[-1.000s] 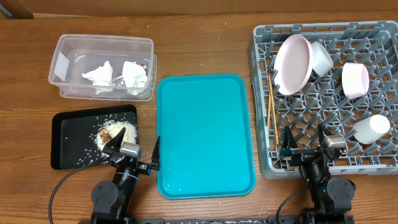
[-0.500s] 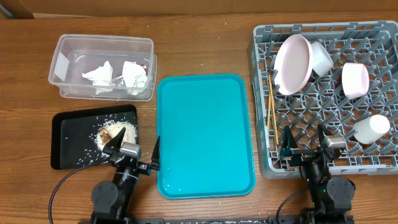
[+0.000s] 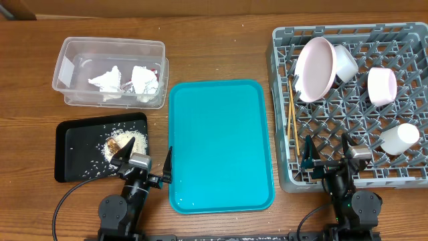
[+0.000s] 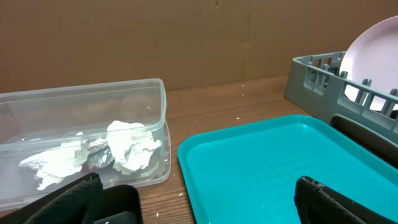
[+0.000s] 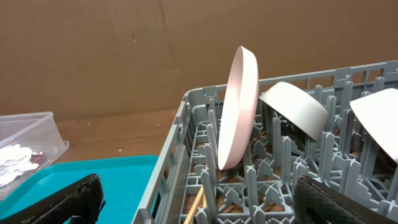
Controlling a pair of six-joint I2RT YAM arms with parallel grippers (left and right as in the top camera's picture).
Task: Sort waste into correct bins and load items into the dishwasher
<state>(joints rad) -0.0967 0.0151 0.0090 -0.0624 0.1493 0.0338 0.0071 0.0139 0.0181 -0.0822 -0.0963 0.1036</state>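
Note:
The clear tub (image 3: 73, 53) at the back left holds two crumpled white tissues (image 3: 107, 80). In front of it the black tray (image 3: 77, 154) carries loose rice (image 3: 127, 142) and a brown scrap (image 3: 113, 144). On the right, the grey dish rack (image 3: 281, 100) holds a pale pink plate (image 3: 314, 68) on edge, two bowls (image 3: 382, 86), a white cup (image 3: 399, 138) and the chopsticks (image 3: 292, 120). My left gripper (image 3: 146, 156) stands open and empty over the gap between the black tray and the teal tray. My right gripper (image 3: 328, 152) stands open and empty over the rack's front edge.
A large bare teal tray (image 3: 221, 144) lies in the middle of the wooden table. In the left wrist view the tub (image 4: 93, 112) is ahead on the left and the teal tray (image 4: 267, 162) on the right. A brown cardboard wall closes the back.

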